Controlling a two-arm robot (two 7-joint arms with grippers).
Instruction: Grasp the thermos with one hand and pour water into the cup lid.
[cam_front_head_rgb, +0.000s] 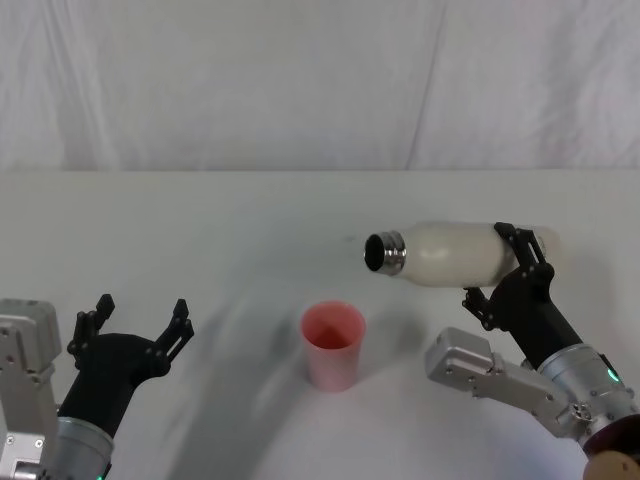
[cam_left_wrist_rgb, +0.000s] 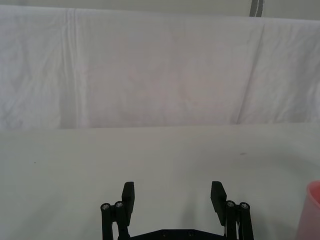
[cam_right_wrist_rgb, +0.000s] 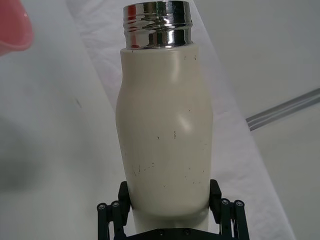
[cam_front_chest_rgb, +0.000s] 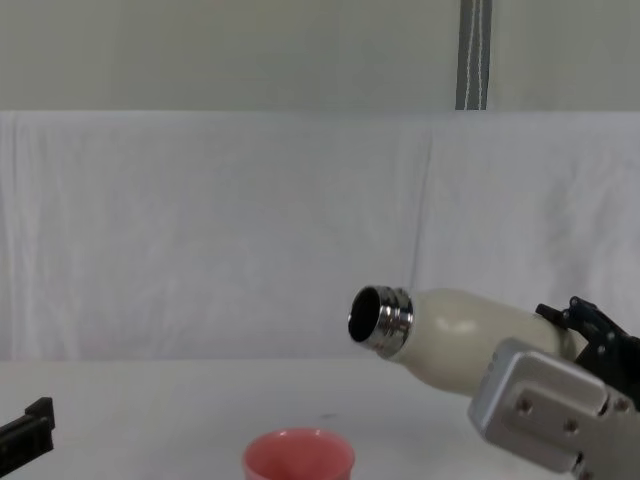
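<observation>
The cream-white thermos (cam_front_head_rgb: 455, 254) lies almost level in the air, its open steel neck (cam_front_head_rgb: 384, 253) pointing left and raised slightly in the chest view (cam_front_chest_rgb: 381, 319). My right gripper (cam_front_head_rgb: 507, 265) is shut on its lower body, seen close up in the right wrist view (cam_right_wrist_rgb: 167, 202) around the thermos (cam_right_wrist_rgb: 164, 135). The pink cup lid stands upright on the table below and left of the neck, and shows in the chest view (cam_front_chest_rgb: 298, 458) and at an edge of both wrist views (cam_right_wrist_rgb: 14, 25) (cam_left_wrist_rgb: 311, 210). My left gripper (cam_front_head_rgb: 138, 318) rests open at the near left, holding nothing (cam_left_wrist_rgb: 173, 195).
A white cloth hangs behind the table (cam_front_head_rgb: 200, 240) as a backdrop (cam_front_chest_rgb: 200, 230). A grey vertical strip (cam_front_chest_rgb: 474, 55) runs up the wall behind.
</observation>
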